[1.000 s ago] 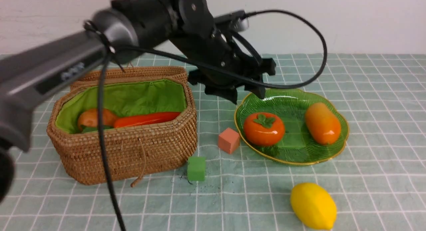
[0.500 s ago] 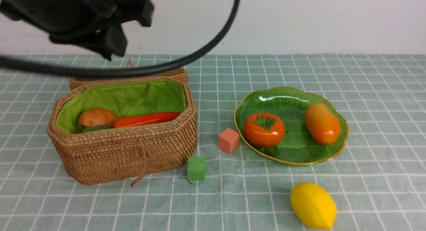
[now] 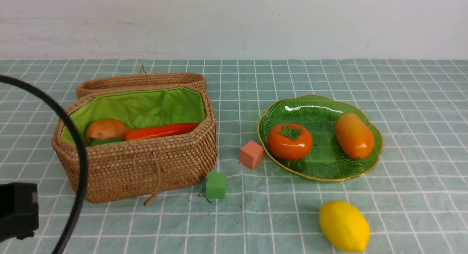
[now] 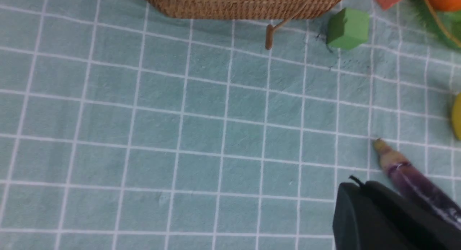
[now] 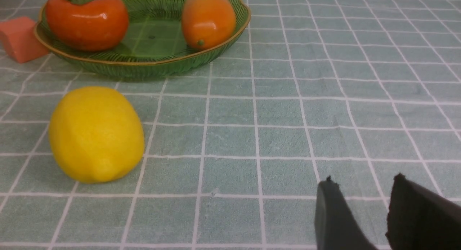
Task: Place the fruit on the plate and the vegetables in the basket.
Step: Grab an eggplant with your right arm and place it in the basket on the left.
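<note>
The wicker basket (image 3: pixel 146 162) stands open at the left, with a brownish onion (image 3: pixel 106 129) and a red chili (image 3: pixel 162 130) in its green lining. On the green plate (image 3: pixel 314 107) sit the persimmon (image 3: pixel 290 141) and the mango (image 3: pixel 354 135). The lemon (image 3: pixel 343 226) lies on the cloth in front of the plate. A purple eggplant (image 4: pixel 407 174) lies on the cloth well below and away from my left gripper (image 4: pixel 358 185), which is shut and empty. My right gripper (image 5: pixel 363 179) is open over bare cloth, to the right of the lemon (image 5: pixel 95 133).
A pink cube (image 3: pixel 251 154) rests against the plate's left edge. A green cube (image 3: pixel 215 185) sits by the basket's front corner. The basket lid (image 3: pixel 142 80) hangs behind it. A black cable (image 3: pixel 78 148) arcs over the basket's left end, above part of my left arm (image 3: pixel 16 210).
My left arm has drawn back from the plate, swung left past the basket and risen a little to the near left corner. Its jaws have closed.
</note>
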